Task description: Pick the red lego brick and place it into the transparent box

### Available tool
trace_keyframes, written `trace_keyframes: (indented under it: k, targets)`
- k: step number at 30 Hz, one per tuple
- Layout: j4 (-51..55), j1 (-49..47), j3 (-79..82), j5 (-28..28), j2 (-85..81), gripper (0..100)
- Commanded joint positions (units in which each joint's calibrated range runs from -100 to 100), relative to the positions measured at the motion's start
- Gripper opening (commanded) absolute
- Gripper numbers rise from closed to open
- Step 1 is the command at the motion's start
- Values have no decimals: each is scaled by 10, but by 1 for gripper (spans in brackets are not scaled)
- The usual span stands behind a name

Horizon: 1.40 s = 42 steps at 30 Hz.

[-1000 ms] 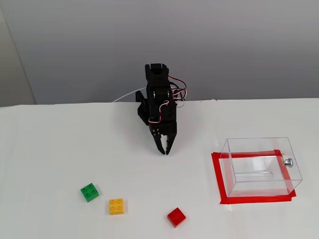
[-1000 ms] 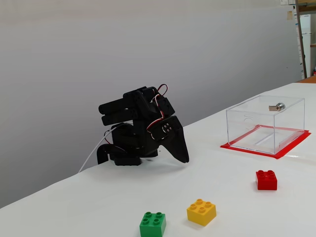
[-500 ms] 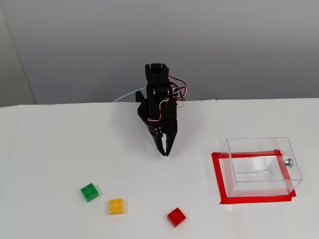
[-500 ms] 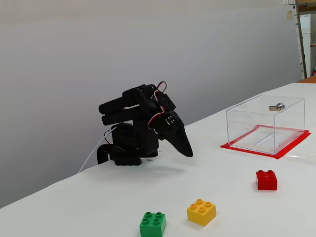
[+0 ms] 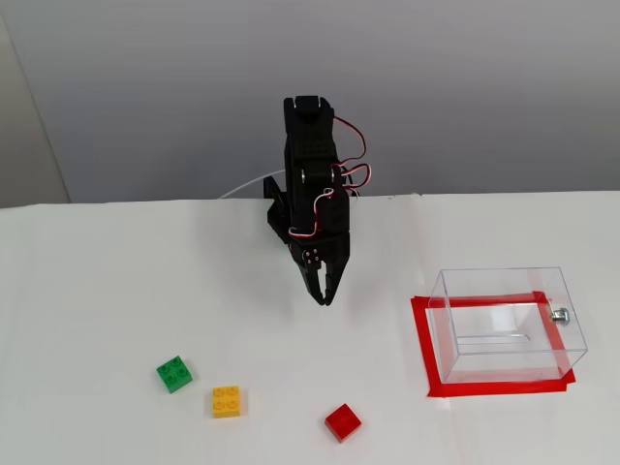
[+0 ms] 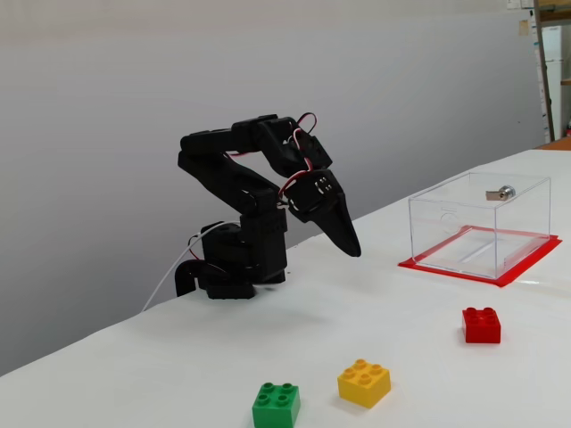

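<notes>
Hanging above the white table, the black arm's gripper is clenched on nothing, well apart from the bricks.

From where I stand at the front fixed view, the green brick lies furthest left, the yellow brick just right of it, then the red lego brick near the front edge, studs up and touching nothing. The gripper points down over bare table behind the red lego brick, its fingers pressed together with no gap showing. Furthest right sits the transparent box, inside a frame of red tape, a small silver knob on its right wall. In the side fixed view the same order holds: green brick, yellow brick, red lego brick, with the raised gripper behind them and the transparent box off to the right.
</notes>
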Motion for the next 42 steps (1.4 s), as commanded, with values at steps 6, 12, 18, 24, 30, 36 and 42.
trace_keyframes:
  k: [6, 12, 18, 24, 30, 36, 42]
  targets:
    - [-9, -4, -227, 2, 229, 2]
    - [-40, -15, -291, 12, 332, 3]
    - [-97, -20, -321, 17, 403, 5]
    - [-113, -21, -359, 31, 467, 16]
    - [-113, -20, -407, 34, 514, 16]
    - [-113, -26, -464, 35, 562, 27]
    - [-117, -44, -501, 48, 603, 30]
